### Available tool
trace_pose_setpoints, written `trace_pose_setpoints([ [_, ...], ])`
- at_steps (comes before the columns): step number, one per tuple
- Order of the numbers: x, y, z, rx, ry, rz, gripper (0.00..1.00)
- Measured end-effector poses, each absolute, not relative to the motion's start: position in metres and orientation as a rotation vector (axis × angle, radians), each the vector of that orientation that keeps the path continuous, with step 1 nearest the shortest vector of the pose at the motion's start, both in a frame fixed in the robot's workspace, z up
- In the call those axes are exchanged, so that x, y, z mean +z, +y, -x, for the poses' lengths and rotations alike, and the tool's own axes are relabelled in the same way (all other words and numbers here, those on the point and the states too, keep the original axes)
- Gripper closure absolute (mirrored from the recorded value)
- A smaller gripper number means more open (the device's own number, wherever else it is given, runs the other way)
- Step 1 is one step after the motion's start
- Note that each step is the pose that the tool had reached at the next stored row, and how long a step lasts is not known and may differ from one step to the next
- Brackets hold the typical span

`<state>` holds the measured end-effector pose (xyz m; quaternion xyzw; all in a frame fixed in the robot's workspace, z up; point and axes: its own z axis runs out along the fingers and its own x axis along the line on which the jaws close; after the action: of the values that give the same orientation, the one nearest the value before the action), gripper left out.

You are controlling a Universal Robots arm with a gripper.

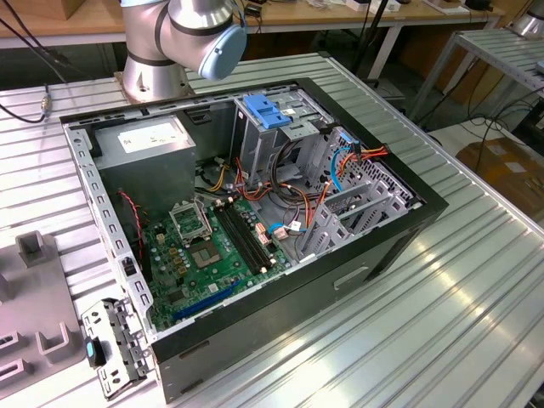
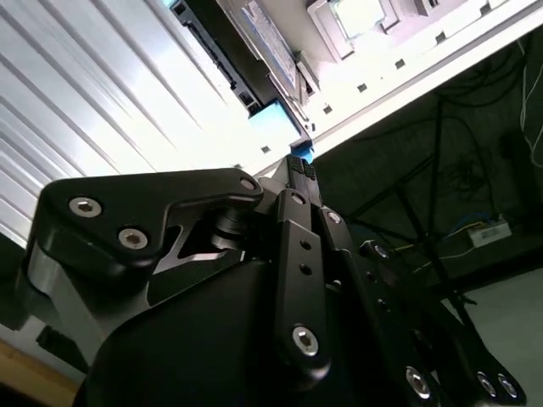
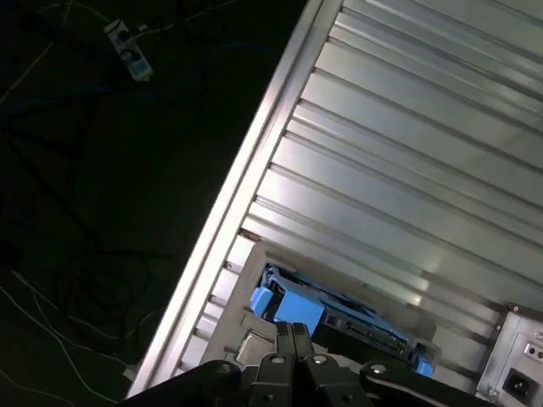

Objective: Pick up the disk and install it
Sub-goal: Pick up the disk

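The disk (image 3: 307, 312), dark-bodied with blue plastic side rails, lies at the edge of the ribbed metal table (image 3: 407, 127) in the first wrist view.

Ribbed aluminium table (image 1: 459, 331), wooden workbench (image 1: 76, 21) behind, cardboard box (image 1: 510, 166) beside it, loose cables (image 3: 76, 280) on dark floor (image 3: 51, 170)

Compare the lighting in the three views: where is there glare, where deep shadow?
Exterior view: even light, soft sheen on the ribbed table, the computer case shaded inside. Second wrist view: glare whitens the table slats beside the disk, while the pincer sits dark. First wrist view: bright streaks on the table, the floor nearly black.
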<state>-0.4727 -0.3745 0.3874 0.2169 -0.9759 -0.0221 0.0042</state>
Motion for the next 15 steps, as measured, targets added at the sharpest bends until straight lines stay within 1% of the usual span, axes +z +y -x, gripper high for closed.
trace_pose_setpoints([
  [3, 0.3874, -0.3745, 0.4727, -0.069, -3.036, -0.768, 0.89],
  [15, 0.3874, -0.3745, 0.4727, -0.069, -3.031, -0.785, 0.89],
])
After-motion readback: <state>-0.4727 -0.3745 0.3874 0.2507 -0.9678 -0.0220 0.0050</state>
